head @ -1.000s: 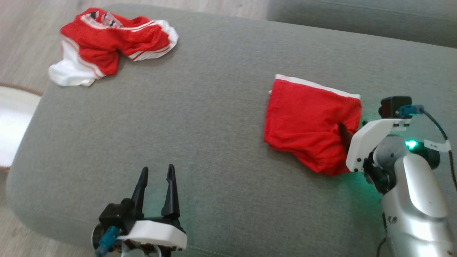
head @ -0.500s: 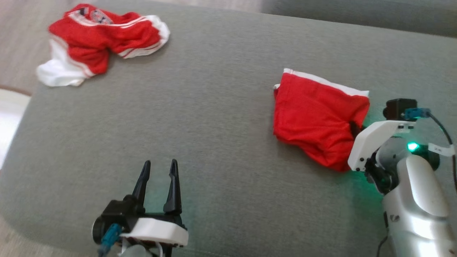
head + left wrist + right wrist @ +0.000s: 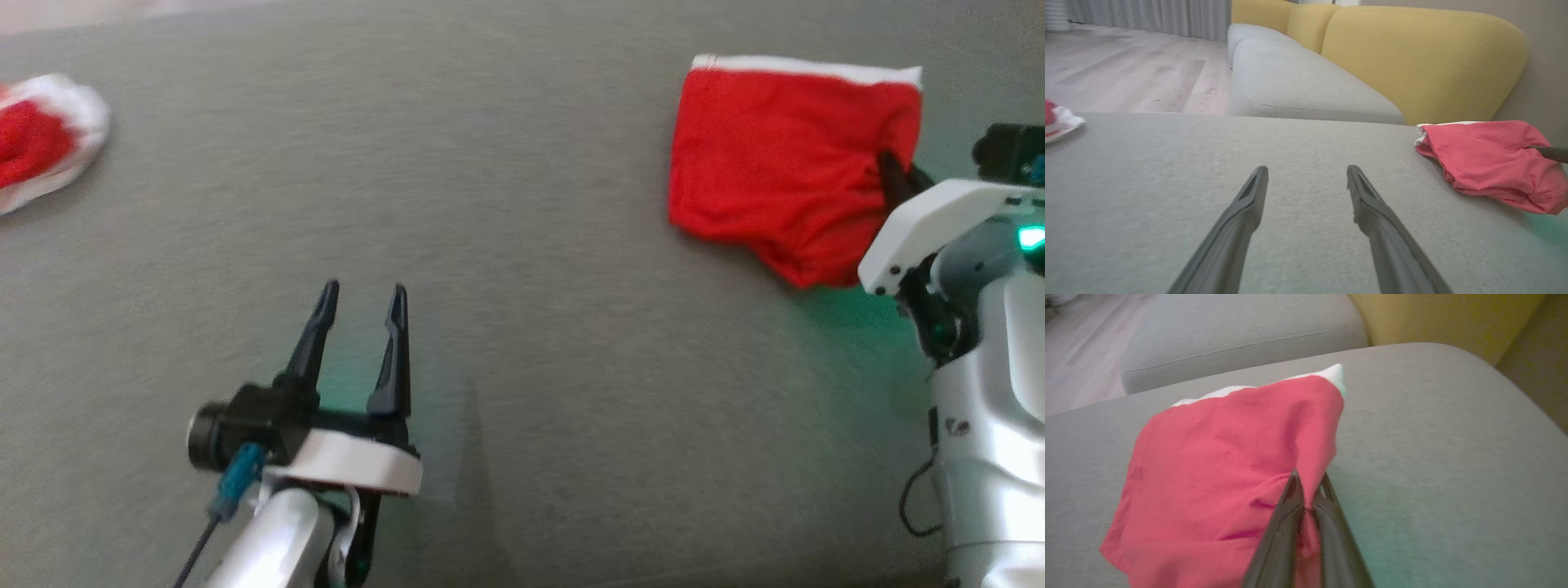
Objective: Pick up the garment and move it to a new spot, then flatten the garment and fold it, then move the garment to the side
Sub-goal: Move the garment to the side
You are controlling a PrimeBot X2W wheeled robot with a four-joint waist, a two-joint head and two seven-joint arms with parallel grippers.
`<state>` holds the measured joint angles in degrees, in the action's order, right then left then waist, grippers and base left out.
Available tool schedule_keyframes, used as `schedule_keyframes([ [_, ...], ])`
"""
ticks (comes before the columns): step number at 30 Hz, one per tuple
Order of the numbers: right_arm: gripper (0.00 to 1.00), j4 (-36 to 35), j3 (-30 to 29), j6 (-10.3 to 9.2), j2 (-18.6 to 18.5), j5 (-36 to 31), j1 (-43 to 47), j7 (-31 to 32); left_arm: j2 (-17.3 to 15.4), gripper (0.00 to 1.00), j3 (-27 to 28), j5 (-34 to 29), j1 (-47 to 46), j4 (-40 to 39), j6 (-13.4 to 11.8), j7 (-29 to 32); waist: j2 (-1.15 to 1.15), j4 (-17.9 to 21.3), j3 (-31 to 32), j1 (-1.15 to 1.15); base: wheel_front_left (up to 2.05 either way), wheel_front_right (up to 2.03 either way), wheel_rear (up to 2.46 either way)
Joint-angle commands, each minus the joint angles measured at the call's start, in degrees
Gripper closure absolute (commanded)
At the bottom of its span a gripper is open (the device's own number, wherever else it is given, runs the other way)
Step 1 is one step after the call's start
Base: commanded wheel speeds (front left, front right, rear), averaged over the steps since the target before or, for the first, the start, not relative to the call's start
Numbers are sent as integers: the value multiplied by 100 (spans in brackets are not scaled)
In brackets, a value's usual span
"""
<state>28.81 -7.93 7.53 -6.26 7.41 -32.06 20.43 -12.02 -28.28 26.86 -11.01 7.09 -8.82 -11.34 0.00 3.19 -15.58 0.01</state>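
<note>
**Currently: L gripper [image 3: 363, 288] wide open and empty, R gripper [image 3: 886, 161] clamped on red garment [image 3: 775, 155]**

1. Far L. A second garment [image 3: 41, 139], red w/ white trim, lies crumpled at the L edge of the head view. It sits on the grey cushion [image 3: 522, 245], well apart from all other items. The L wrist view shows only its corner [image 3: 1059, 120].

2. Lower L. The L gripper points up the head view. Its jaws are spread to a wide gap w/ nothing between them. In the L wrist view the gripper [image 3: 1307, 169] sits over bare cushion fabric; contact w/ the surface cannot be told.

3. Upper R. The red garment lies on the same cushion, w/ a white band [image 3: 804, 67] along its far edge. Most of the cloth rests flat. Its R edge is bunched, and creases run toward the R gripper.

4. R side. The R gripper's fingers are pressed together on that R edge, w/ cloth pinched between them. In the R wrist view the gripper [image 3: 1309, 477] has the garment [image 3: 1216, 457] drawn into a raised ridge at the tips. A green lamp [image 3: 1030, 238] is lit on the R wrist and casts a green glow on the cushion nearby.

5. Background, L wrist view. A grey seat [image 3: 1298, 94] and a yellow backrest [image 3: 1412, 53] stand beyond the cushion, w/ the red garment [image 3: 1486, 157] at R. Wood floor [image 3: 1126, 69] shows at L.
</note>
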Motion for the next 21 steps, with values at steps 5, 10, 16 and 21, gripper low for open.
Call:
schedule_keyframes([
  [5, 100, -154, -16, -4, 70, 68, -402, -303, -261, 0, 71, -203, -370, -460, -63, 282, 0, 1283, -733, -1, 0, 0, 0],
  [10, 100, 12, -60, -4, 134, 47, -550, -474, -354, 0, 37, -262, -420, -646, -98, 424, 0, 1346, -858, -1, 0, 0, 0],
  [16, 100, 276, -243, -4, -134, -198, -905, -477, -351, 0, -2, -286, -473, -813, -133, 463, 0, 991, -929, -1, 0, 0, 0],
  [21, 100, 576, -502, -4, -706, -543, -1253, -234, -325, 0, -8, -297, -490, -936, -183, 424, 0, 548, -1014, -1, 0, 0, 0],
])
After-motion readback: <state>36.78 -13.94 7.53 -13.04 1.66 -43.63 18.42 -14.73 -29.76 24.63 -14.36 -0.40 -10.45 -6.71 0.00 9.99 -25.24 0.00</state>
